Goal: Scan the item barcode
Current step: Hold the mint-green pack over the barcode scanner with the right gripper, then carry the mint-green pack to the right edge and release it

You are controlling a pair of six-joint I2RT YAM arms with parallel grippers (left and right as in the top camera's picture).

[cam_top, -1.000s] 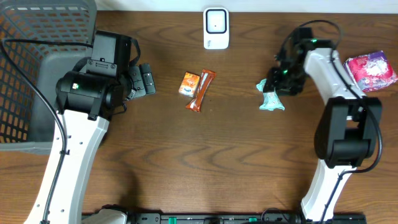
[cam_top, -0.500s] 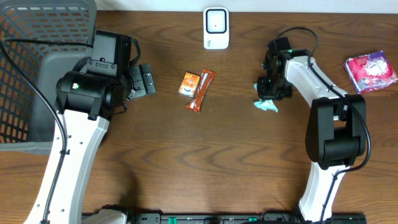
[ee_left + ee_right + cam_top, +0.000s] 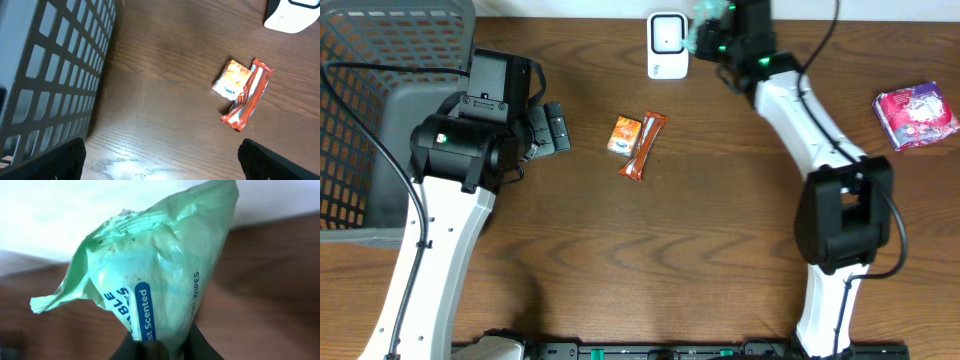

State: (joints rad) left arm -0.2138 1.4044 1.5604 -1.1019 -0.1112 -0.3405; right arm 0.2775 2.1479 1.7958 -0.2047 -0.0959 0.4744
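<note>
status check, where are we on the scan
Left pincer open, idle by basket. Right pincer shut on wipes pack, held up beside scanner. Snack packets mid-table, not in the way.

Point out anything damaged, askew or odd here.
The green wipes pack is crumpled, pinched by one end in the right pincer near the white scanner. The red bar lies slanted against the orange packet. Nothing spilled.
</note>
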